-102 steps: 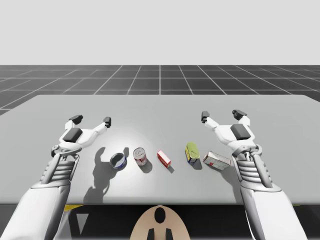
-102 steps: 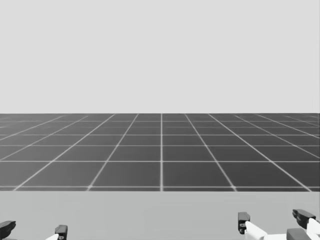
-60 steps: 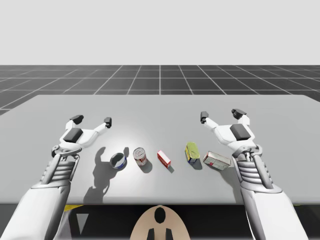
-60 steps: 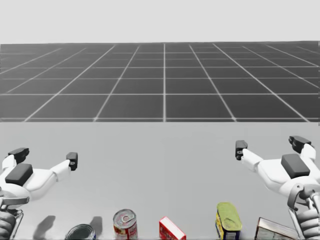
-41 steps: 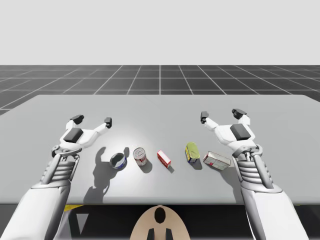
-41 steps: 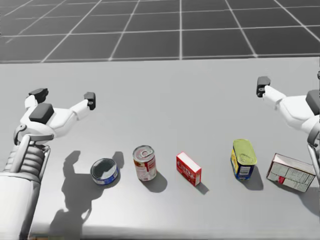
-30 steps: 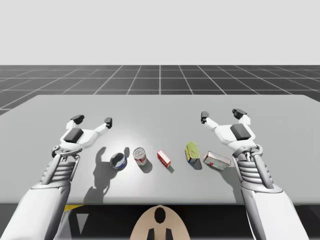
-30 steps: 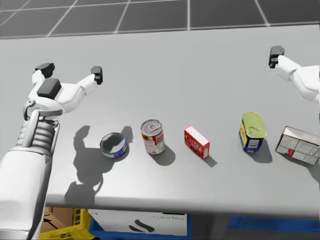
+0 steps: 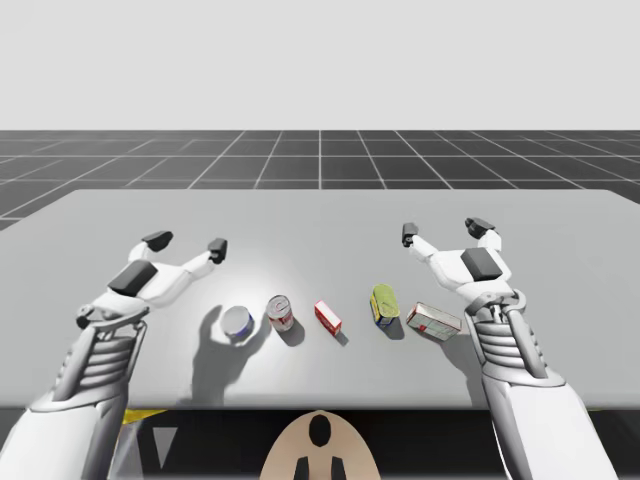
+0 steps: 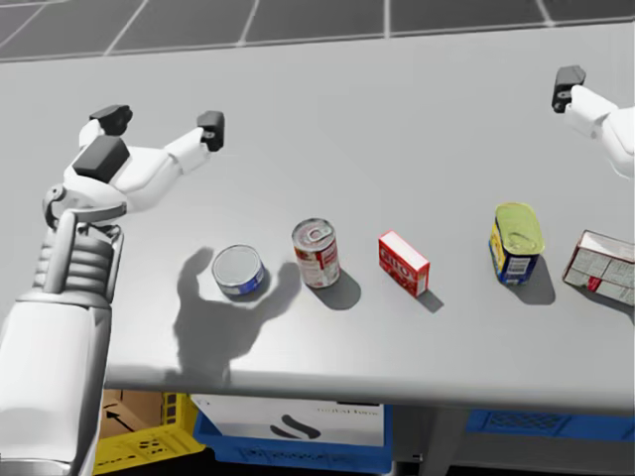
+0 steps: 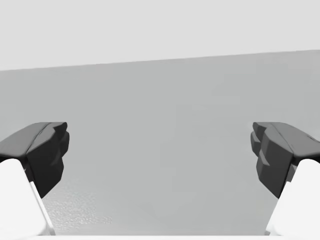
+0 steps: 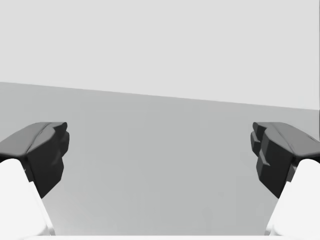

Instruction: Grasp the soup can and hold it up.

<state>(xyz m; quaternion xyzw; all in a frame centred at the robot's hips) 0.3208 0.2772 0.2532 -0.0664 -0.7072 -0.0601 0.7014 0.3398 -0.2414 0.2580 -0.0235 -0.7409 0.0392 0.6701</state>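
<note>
The soup can, red and white, stands upright near the table's front edge. My left gripper hovers open, behind and to the left of the can and well apart from it. In the left wrist view my left gripper has only bare table between its fingers. My right gripper is open at the far right, one fingertip in the head view. In its own wrist view my right gripper holds nothing.
A low blue can sits left of the soup can, between my left gripper's finger shadows. To the soup can's right stand a small red box, a yellow-topped blue can and a lying grey box. Crates sit under the table.
My head has turned further down, so the table fills the head view. My left arm has shifted slightly and its shadow has now moved off the low blue can's top. The right arm is still.
</note>
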